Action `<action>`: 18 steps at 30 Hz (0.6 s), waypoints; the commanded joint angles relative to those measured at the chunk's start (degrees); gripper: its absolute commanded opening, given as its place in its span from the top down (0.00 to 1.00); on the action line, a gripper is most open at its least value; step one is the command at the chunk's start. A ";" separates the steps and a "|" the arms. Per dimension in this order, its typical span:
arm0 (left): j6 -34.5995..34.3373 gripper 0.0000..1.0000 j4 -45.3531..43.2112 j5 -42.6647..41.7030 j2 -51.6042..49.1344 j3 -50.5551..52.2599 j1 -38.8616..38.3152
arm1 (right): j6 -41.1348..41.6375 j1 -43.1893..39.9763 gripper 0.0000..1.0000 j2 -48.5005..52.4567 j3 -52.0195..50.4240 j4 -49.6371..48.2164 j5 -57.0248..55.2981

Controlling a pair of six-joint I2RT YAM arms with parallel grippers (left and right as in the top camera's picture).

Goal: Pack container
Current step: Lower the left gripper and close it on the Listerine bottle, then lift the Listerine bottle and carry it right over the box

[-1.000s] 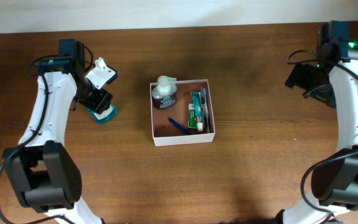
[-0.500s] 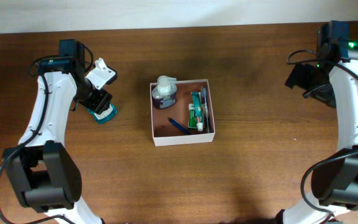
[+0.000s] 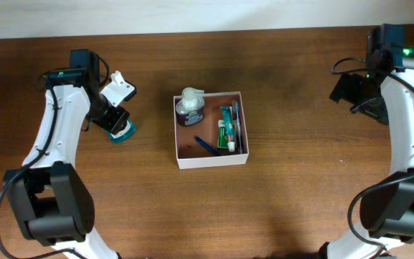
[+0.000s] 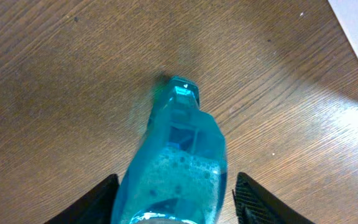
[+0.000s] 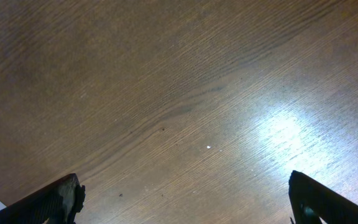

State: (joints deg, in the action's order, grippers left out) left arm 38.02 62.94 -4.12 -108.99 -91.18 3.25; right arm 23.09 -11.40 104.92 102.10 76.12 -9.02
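Your left gripper (image 3: 115,122) is down over the teal bottle (image 3: 122,132), which sits on the wooden table (image 3: 293,180) well to the left of the container (image 3: 211,162). In the left wrist view the fingers (image 4: 95,202) stand at a narrow spread on either side of the bottle's (image 4: 180,149) translucent blue body, and its cap end points toward the camera. A thin strip of wood shows beside the right finger. On the other side you cannot tell whether the pad is touching. Judge this as a grasp not yet made.

Close evenly and slowly so both pads meet the flat flanks together. If one lands first, the bottle will likely skate or twist on the smooth wood. The body is slick plastic partly full of liquid, so grip across its broad middle, not near the tapering cap, and lift straight up before travelling.

The container is at the table's centre. A white-capped bottle (image 3: 190,106) is in its upper-left corner as seen from overhead, a toothpaste tube (image 3: 226,128) lies along the right wall, and a blue pen (image 3: 205,145) lies across the floor. The open reddish-brown floor (image 3: 187,140) on the left, below the capped bottle, looks like the best spot. Clear the white rim on the way in and lower the bottle rather than dropping it.

Your right gripper (image 3: 347,90) hangs with its fingers spread wide over bare wood at the far right, holding nothing. Leave it there, out of the way.
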 commanded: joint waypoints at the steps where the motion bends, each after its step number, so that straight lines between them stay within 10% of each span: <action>1: 1.07 0.46 -0.42 -1.01 -0.94 0.26 0.17 | -0.33 -0.26 0.02 -0.42 0.44 0.00 -0.72; 18: -1.36 0.65 1.88 -0.63 -0.37 -4.42 -2.78 | -0.33 -0.26 0.02 -0.42 0.44 0.00 -0.72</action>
State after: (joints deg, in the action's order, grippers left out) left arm 37.50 63.81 -4.08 -109.10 -91.85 2.13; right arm 23.09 -11.40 104.92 102.10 76.12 -9.02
